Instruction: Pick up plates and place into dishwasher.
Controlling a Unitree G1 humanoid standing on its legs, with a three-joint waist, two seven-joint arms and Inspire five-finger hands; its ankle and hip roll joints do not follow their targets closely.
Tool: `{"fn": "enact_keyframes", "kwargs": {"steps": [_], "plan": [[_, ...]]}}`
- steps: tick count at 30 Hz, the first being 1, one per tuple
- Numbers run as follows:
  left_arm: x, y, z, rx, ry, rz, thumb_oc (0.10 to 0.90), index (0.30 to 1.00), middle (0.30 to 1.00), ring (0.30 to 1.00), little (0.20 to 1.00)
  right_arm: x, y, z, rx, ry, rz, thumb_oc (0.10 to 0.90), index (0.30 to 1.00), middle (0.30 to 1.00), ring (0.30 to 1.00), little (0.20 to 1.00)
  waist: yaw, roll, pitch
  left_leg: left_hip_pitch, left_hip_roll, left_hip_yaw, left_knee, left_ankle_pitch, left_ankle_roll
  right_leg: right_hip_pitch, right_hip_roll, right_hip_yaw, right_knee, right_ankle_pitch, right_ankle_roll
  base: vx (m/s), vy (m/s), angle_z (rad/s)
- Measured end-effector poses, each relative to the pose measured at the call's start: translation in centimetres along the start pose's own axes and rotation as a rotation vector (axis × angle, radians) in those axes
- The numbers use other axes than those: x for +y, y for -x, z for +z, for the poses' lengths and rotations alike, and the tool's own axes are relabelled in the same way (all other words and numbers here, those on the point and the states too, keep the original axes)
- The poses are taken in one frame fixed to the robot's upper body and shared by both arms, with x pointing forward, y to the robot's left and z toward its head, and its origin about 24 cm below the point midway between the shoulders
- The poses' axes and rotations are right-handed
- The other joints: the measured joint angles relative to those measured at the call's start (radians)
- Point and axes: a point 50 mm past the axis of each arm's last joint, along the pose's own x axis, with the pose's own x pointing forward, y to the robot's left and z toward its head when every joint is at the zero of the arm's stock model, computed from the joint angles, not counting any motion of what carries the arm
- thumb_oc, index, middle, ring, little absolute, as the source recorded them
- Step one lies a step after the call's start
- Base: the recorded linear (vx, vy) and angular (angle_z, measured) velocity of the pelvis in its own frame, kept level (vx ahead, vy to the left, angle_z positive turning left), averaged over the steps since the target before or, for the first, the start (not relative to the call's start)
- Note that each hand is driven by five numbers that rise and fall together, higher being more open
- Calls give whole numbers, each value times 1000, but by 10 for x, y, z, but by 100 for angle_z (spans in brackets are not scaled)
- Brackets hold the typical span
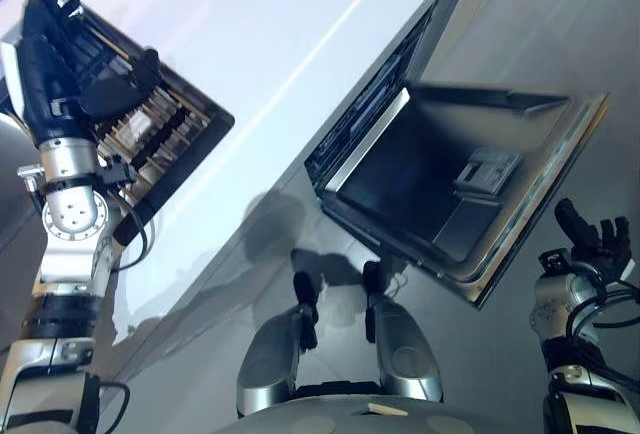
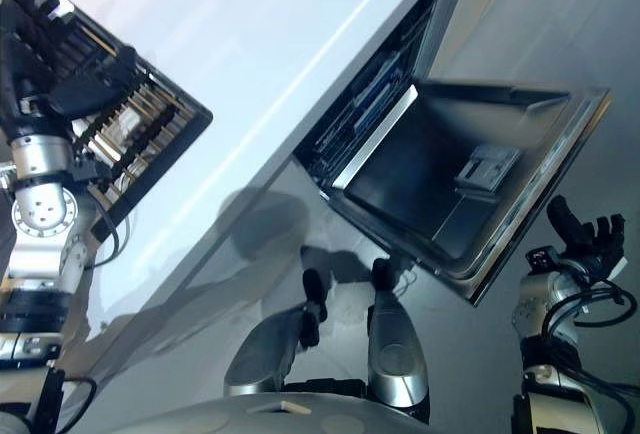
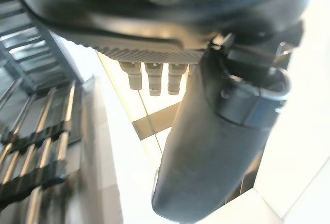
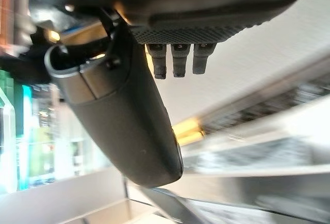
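early stage, by the look of it. left hand point(image 1: 95, 74) raised over the dish rack point(image 1: 170, 129) at the far left end of the white bench point(image 1: 290, 44), dark fingers and thumb pointing about level above the rack's bars. in the left wrist view point(image 3: 216, 146) thumb standing out straight, short fingertips point(image 3: 154, 77) in a row behind it, nothing seen between them; relaxed and empty as far as can be told. no plate plainly made out: pale shapes between the rack's slats point(image 2: 135, 124), possibly plates on edge, too dim to call. judged still to be waiting in the rack, none lifted.

dishwasher point(image 1: 400, 104) set under the bench edge, door point(image 1: 450, 194) dropped fully open toward the floor, dark inner panel facing up, small grey soap box point(image 1: 485, 169) on it. rack inside point(image 2: 365, 104) glimpsed as dark wire, contents unreadable; no plate seen loaded.

right hand point(image 1: 595, 239) low at the right, beside the door's outer corner, apart from it, fingers spread and loose, holding nothing; same in the right wrist view point(image 4: 129, 121), thumb straight, fingertips point(image 4: 178, 59) uncurled.

left to do, as judged: grip a plate at the rack, carry across to the open door, slot into the wire rack. whole job ahead.
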Motion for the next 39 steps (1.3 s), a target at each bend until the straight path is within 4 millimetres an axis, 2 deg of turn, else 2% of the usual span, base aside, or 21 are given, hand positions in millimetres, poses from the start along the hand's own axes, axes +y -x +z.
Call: {"fn": "enact_keyframes", "kwargs": {"steps": [2,8,13,21,32,39], "plan": [[-2,-4,4,-19,13,8,800,900,900,900,900,6,2,-3,6,-66,14,800,900,900,900,900,0,13,7,-39,-3,-8,34,-6,0,-52,-10,-6,71,-28,-5,-24,-4,16],[-4,-8,8,-51,36,23,800,900,900,900,900,-7,1,-1,-34,-192,22,800,900,900,900,900,-2,14,8,-122,-26,-32,174,-58,-5,-172,-57,-18,317,-158,-21,17,17,18],[0,-14,15,-81,28,34,800,900,900,900,900,-11,-1,4,-60,-221,62,800,900,900,900,900,2,15,8,-184,-36,-61,253,-83,-15,-237,-68,-20,420,-204,-33,9,18,10],[7,-19,26,-129,27,49,800,900,900,900,900,-23,-6,4,2,-263,220,800,900,900,900,900,13,16,8,-235,-36,-91,292,-90,-28,-281,-62,-32,456,-219,-44,-5,4,3],[12,-21,31,-149,-13,13,800,900,900,900,900,-31,-5,11,52,-197,363,800,900,900,900,900,14,16,8,-266,-34,-133,302,-91,-43,-295,-48,-50,452,-218,-46,-1,-1,0],[26,-13,26,-127,-84,28,800,900,900,900,900,-18,10,15,106,-233,542,800,900,900,900,900,15,16,8,-266,-18,-155,300,-94,-53,-285,-36,-85,417,-199,-66,4,22,-13]]}}
